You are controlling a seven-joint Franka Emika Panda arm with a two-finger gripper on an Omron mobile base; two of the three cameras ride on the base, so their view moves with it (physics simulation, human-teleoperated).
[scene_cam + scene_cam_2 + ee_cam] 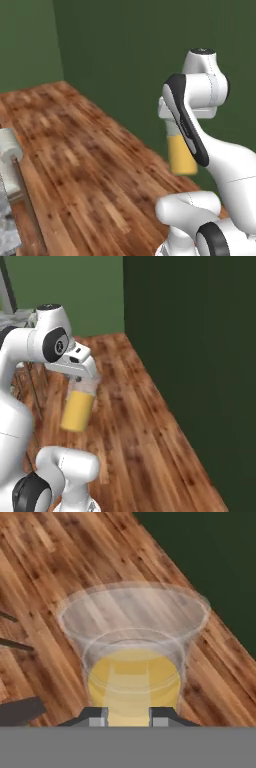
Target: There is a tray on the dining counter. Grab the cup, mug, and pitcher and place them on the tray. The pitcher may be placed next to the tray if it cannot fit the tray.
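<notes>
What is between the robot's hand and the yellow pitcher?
Nothing. The end effector is already shut on the pitcher, holding it by its handle, up in the air over the wooden floor. The tray it has to go to isn't in these pictures, so I can't tell what lies on the way.

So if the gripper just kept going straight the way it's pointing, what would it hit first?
The gripper is already shut on the pitcher, which hangs below it. Past that, the line looks free down to the wooden floor, though depth is hard to judge.
</notes>
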